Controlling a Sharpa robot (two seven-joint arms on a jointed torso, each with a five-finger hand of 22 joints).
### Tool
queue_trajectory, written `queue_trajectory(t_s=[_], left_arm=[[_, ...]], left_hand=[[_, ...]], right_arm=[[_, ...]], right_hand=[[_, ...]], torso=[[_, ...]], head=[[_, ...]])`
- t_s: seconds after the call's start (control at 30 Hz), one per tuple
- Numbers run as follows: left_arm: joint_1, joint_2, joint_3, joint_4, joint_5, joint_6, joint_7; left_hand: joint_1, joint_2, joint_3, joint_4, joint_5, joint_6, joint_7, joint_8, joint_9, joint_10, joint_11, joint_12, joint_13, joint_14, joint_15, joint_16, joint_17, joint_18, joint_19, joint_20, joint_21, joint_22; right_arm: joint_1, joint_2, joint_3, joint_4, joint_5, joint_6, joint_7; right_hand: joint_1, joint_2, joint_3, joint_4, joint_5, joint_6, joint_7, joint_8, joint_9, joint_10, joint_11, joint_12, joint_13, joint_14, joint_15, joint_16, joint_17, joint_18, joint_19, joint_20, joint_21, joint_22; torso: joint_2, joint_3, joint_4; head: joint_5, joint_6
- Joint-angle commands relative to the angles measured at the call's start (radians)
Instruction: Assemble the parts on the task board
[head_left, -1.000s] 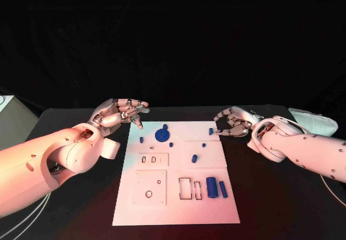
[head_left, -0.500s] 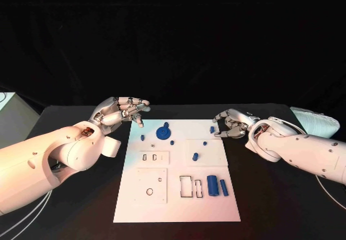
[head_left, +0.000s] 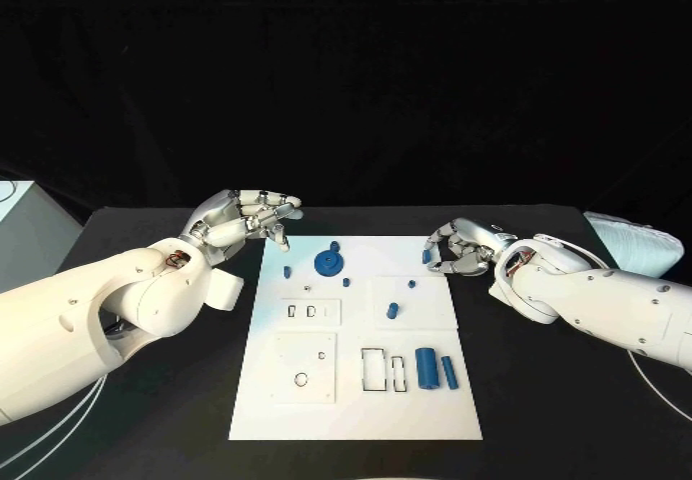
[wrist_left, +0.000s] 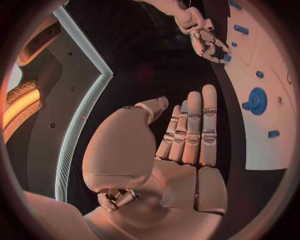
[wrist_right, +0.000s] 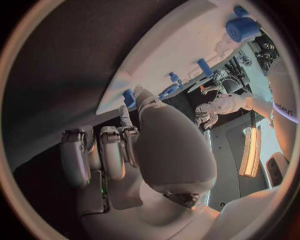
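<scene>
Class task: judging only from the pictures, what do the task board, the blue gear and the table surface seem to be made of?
Task board: probably matte white plastic, flat with cut recesses. Blue gear: likely moulded or printed plastic, uniformly coloured, dull, toothed rim. Table: a black, non-reflective surface; its material cannot be told.

A black table (head_left: 159, 400) carries a white rectangular task board (head_left: 346, 405) lying flat at its middle, long sides running from near edge to far edge. A pale padded object (head_left: 635, 245) sits at the table's far right corner.
</scene>
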Motion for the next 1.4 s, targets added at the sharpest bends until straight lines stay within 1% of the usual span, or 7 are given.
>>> queue_trajectory(t_s=[0.03,0.13,0.3,0.57,1.07,1.33,1.4], left_arm=[[0.0,0.001,0.001,0.003,-0.004,0.017,0.004],[0.0,0.001,0.001,0.004,-0.005,0.017,0.004],[0.0,0.002,0.001,0.005,-0.006,0.018,0.003],[0.0,0.001,0.001,0.005,-0.007,0.019,0.002],[0.0,0.002,0.001,0.004,-0.007,0.022,0.001],[0.0,0.002,0.001,0.003,-0.007,0.022,0.0],[0.0,0.002,0.001,0.003,-0.007,0.022,0.0]], left_hand=[[-0.001,-0.003,0.004,0.0,-0.004,-0.006,0.001,0.001,0.002,-0.007,0.0,-0.005,0.002,-0.007,0.001,0.006,-0.001,0.014,-0.009,0.0,0.004,0.002],[-0.001,-0.003,0.004,0.0,-0.004,-0.006,0.001,0.001,0.002,-0.007,0.0,-0.005,0.002,-0.007,0.001,0.006,-0.001,0.014,-0.009,0.0,0.004,0.002],[-0.001,-0.003,0.004,0.0,-0.004,-0.006,0.001,0.001,0.002,-0.007,0.0,-0.005,0.002,-0.007,0.001,0.006,-0.001,0.014,-0.009,0.0,0.004,0.002],[-0.001,-0.003,0.004,0.0,-0.004,-0.006,0.001,0.001,0.002,-0.007,0.0,-0.005,0.002,-0.007,0.001,0.006,-0.001,0.014,-0.009,0.0,0.004,0.002],[-0.001,-0.003,0.004,0.0,-0.004,-0.006,0.001,0.001,0.002,-0.007,0.0,-0.005,0.002,-0.007,0.001,0.006,-0.001,0.014,-0.009,0.0,0.004,0.002],[-0.001,-0.003,0.004,0.0,-0.004,-0.006,0.001,0.001,0.002,-0.007,0.0,-0.005,0.002,-0.007,0.001,0.006,-0.001,0.014,-0.009,0.0,0.004,0.002],[-0.001,-0.003,0.004,0.0,-0.004,-0.006,0.001,0.001,0.002,-0.007,0.0,-0.005,0.002,-0.007,0.001,0.006,-0.001,0.014,-0.009,0.0,0.004,0.002]], right_arm=[[-0.001,0.003,0.0,0.001,-0.008,0.012,-0.003],[-0.002,0.007,0.0,0.0,-0.008,0.011,-0.01],[-0.002,0.013,0.0,-0.003,-0.008,0.012,-0.019],[-0.002,0.022,0.0,-0.01,-0.009,0.013,-0.025],[-0.004,0.03,0.0,-0.017,-0.013,0.017,-0.032],[-0.004,0.031,0.0,-0.02,-0.013,0.013,-0.028],[-0.004,0.032,0.0,-0.021,-0.013,0.01,-0.026]], right_hand=[[-0.001,0.011,0.014,0.005,0.002,0.015,-0.004,0.012,0.002,0.025,-0.012,0.006,0.194,0.103,-0.009,0.004,0.263,-0.013,0.089,-0.009,0.004,0.231],[-0.001,0.017,0.027,0.009,0.003,0.024,-0.008,0.019,0.003,0.027,-0.016,0.007,0.195,0.103,-0.012,0.004,0.263,-0.013,0.089,-0.012,0.005,0.232],[0.002,0.022,0.038,0.011,-0.001,0.028,-0.01,0.023,0.003,0.028,-0.018,0.007,0.195,0.103,-0.015,0.004,0.263,-0.013,0.089,-0.014,0.006,0.232],[0.002,0.023,0.04,0.011,-0.002,0.028,-0.01,0.023,0.002,0.028,-0.018,0.007,0.195,0.103,-0.015,0.004,0.263,-0.013,0.089,-0.015,0.005,0.232],[0.0,0.024,0.048,0.013,-0.008,0.026,-0.01,0.024,0.001,0.03,-0.019,0.009,0.198,0.103,-0.016,0.004,0.263,-0.013,0.09,-0.016,0.006,0.233],[0.0,0.038,0.09,0.016,-0.006,0.058,-0.026,0.05,0.006,0.045,-0.032,0.021,0.209,0.103,-0.028,0.004,0.263,-0.014,0.091,-0.026,0.008,0.235],[0.001,0.044,0.106,0.014,-0.007,0.074,-0.036,0.064,0.01,0.051,-0.04,0.026,0.214,0.103,-0.035,0.004,0.263,-0.014,0.091,-0.032,0.008,0.235]], torso=[[-0.001,0.0002,-0.0005],[-0.001,0.0,-0.0009],[-0.001,-0.0006,0.0018],[-0.001,0.0002,-0.0009],[-0.001,0.0007,-0.0013],[-0.001,0.0015,-0.0008],[-0.001,0.0016,-0.0009]], head=[[0.0,-0.001],[-0.001,0.0],[-0.002,0.0],[0.001,-0.004],[0.001,-0.006],[0.002,-0.008],[0.002,-0.008]])
